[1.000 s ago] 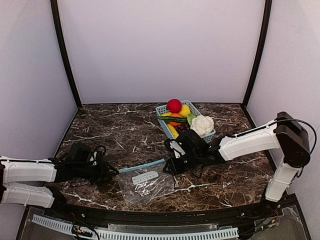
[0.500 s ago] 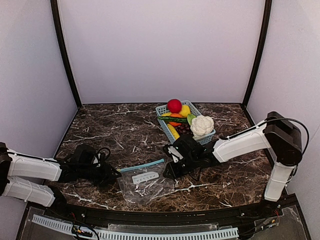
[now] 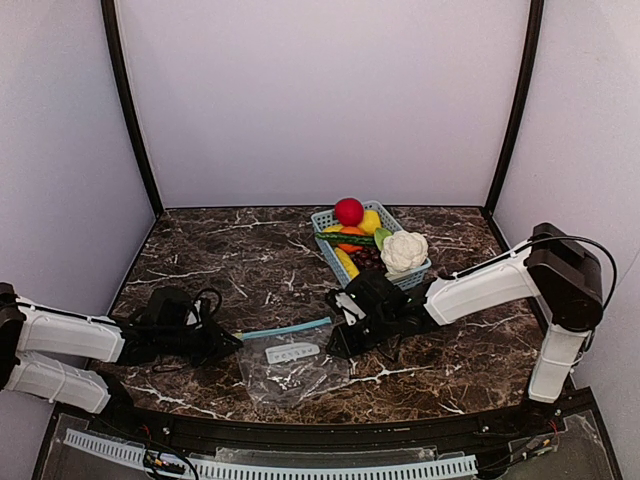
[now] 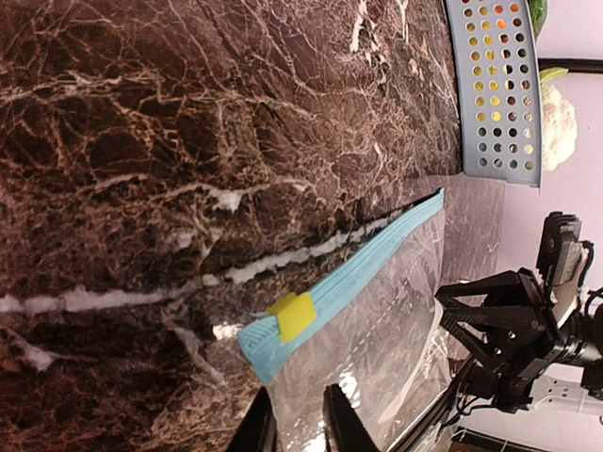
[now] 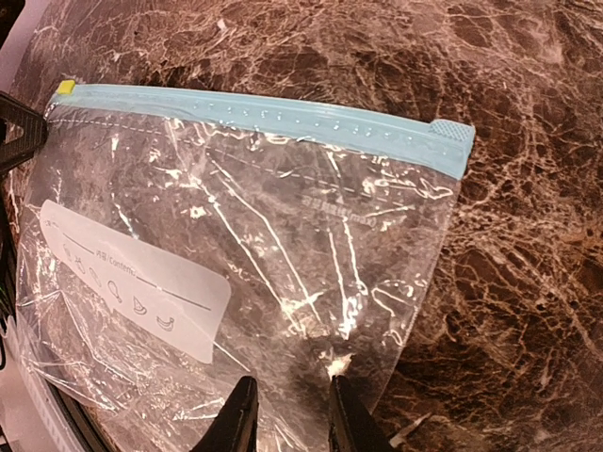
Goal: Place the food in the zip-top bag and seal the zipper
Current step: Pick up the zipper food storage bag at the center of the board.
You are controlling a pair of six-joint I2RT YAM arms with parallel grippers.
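Zip-top bag (image 3: 290, 365) lies flat on the table (image 3: 220, 260), both arms stretched low toward it. Left gripper (image 4: 292, 428) has its jaws narrowed on the bag's corner by the zipper (image 4: 349, 282); right gripper (image 5: 287, 414) pinches the opposite side edge. The left wrist view shows the yellow slider (image 4: 292, 315) most clearly.

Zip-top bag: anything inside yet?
Empty. The zip-top bag lies flat, only marble showing through; the cauliflower sits in the basket.

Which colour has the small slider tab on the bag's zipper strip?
Yellow slider tab, on the light-blue zipper strip; clearest in the left wrist view.
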